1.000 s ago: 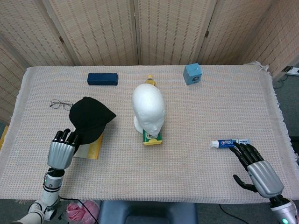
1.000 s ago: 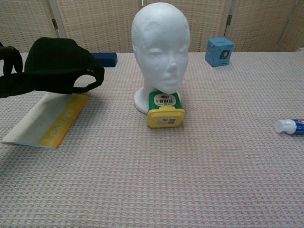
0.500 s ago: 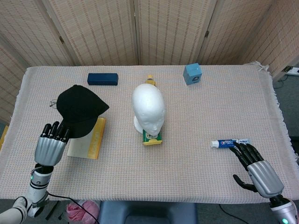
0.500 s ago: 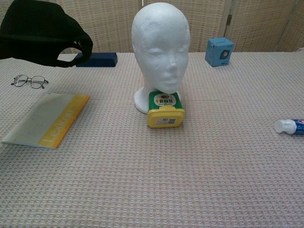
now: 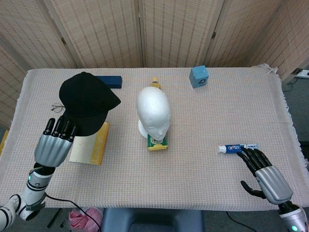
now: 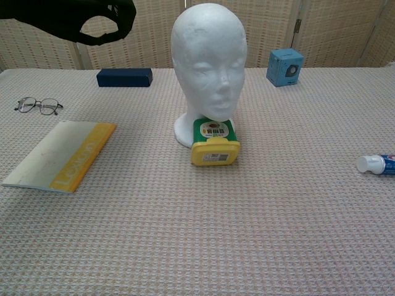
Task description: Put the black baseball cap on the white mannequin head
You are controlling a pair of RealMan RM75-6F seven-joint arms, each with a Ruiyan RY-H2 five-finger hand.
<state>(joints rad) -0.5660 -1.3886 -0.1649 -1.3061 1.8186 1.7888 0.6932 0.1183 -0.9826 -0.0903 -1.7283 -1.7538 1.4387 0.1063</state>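
Gripping the cap [image 5: 87, 102] at its near edge, the left hand [image 5: 54, 143] is carrying it in the air, crown beyond the fingertips and brim pointing back toward the hand. That head is standing upright to the hand's right and slightly beyond, well apart, so the next move is probably a rightward sweep with the left hand, the nearer one. The right hand [image 5: 264, 172] is resting far right, fingers spread, holding nothing, fingertips near a toothpaste tube [image 5: 237, 148].
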